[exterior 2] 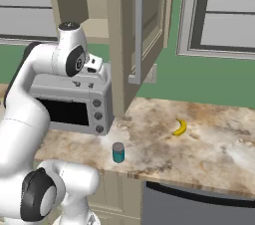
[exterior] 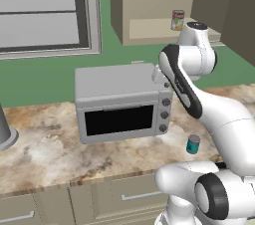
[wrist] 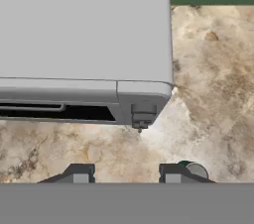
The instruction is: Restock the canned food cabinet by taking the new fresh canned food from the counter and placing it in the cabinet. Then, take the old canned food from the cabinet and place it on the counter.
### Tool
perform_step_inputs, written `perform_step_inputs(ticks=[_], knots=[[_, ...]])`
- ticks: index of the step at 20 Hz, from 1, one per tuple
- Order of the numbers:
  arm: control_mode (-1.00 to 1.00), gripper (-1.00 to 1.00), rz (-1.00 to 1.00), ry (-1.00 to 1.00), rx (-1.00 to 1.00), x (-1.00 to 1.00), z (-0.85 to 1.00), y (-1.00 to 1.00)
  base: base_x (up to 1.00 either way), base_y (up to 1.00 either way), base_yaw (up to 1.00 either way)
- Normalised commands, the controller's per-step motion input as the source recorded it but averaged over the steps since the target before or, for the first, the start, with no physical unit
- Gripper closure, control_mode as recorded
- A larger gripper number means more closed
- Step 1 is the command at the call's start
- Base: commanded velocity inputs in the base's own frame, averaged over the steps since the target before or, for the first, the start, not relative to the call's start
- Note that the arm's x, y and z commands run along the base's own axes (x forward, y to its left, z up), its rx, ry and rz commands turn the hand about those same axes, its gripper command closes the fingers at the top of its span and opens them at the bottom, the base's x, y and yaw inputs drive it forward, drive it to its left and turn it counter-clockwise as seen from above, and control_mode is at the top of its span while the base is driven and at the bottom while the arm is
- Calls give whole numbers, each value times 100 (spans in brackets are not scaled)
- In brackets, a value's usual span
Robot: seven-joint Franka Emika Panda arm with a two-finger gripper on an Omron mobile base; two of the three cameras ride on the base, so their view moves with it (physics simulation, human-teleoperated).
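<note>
Below the tool (wrist: 126, 172) is bare counter, just in front of the toaster oven (exterior: 122, 102). Bare worktop (exterior 2: 199, 139) lies beside it, with only a teal can (exterior 2: 118, 152) near the front edge and a banana (exterior 2: 180, 127) farther off.

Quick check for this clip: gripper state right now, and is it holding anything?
Gripper: open, holding nothing; it hangs in front of the toaster oven, with the teal can on the counter below it.
</note>
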Motion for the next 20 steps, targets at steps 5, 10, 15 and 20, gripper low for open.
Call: perform_step_inputs(ticks=[5,10,15,20], knots=[[-100,-100,-5,3,1,-37,-31,-27,0,0,0],[-100,-100,-9,26,7,-41,-71,-68,0,0,0],[-100,-100,-8,35,0,-5,-92,-44,0,0,0],[-100,-100,-1,28,-1,0,-75,-8,0,0,0]])
